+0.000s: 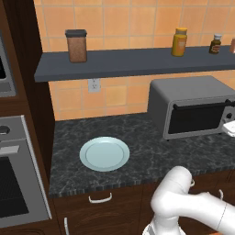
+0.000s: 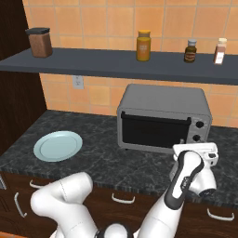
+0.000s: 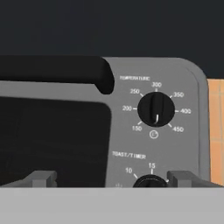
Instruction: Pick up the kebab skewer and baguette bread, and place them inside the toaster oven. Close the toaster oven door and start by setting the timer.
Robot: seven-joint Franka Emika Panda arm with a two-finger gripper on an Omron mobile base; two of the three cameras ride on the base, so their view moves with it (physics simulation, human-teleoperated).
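Toaster oven (image 2: pixel 162 118) sitting on the dark worktop (image 2: pixel 107 158) under the shelf (image 2: pixel 116 65), toaster oven door (image 2: pixel 153 131) shut. Fingers (image 3: pixel 43 178) spread wide apart, holding nothing, parked right in front of the knob panel, with the timer knob (image 3: pixel 150 181) poking up between the tips. Temperature knob (image 3: pixel 156 109) just above it. Pale blue plate (image 1: pixel 104 153) off to the left, bare. Can't spot skewer or baguette anywhere.

Toaster oven (image 3: pixel 192 109) ahead of gripper: matt grey metal body, dark glass door (image 3: pixel 52 140), matt black handle (image 3: pixel 57 70) and knobs (image 3: pixel 156 109). Counter (image 1: pixel 151 151) below: dark speckled stone. Plate (image 1: pixel 104 153) far off: glossy pale blue.
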